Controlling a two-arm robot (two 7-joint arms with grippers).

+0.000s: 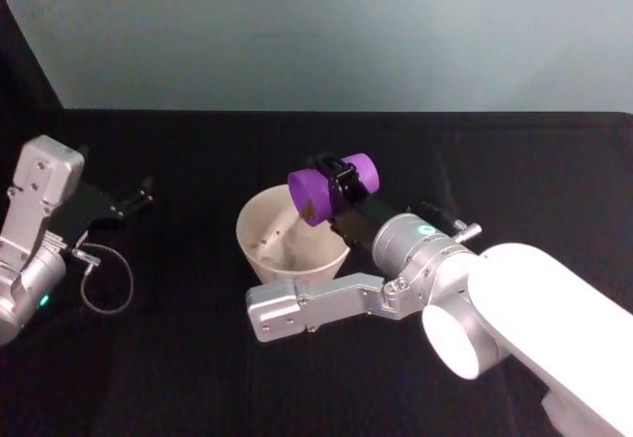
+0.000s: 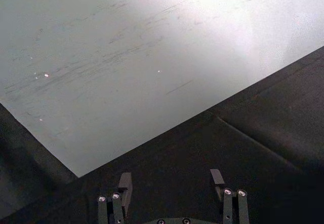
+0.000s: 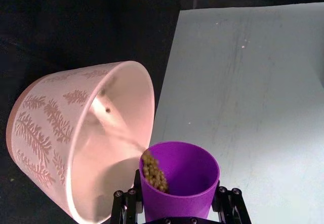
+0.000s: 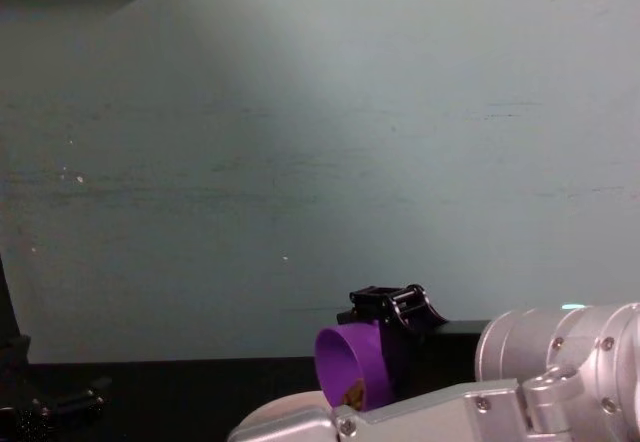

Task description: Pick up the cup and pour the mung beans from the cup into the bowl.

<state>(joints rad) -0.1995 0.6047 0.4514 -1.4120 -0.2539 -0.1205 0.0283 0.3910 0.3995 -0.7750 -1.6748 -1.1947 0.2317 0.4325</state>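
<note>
Pour in hand: the right end effector (image 1: 341,188) clamps the purple cup (image 1: 309,198), tipped over the bowl (image 1: 259,221) on the black counter (image 1: 178,378), with mung beans (image 3: 153,173) at its lip (a few specks inside the bowl). The next move probably calls for more tilt. The left end effector (image 1: 134,200) sits parked with its fingers apart.

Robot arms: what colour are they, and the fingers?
The left arm and right arm are rounded and silvery-white, each with a small green light. A thin looped cable runs by the left one. The fingers are black with silver screws.
</note>
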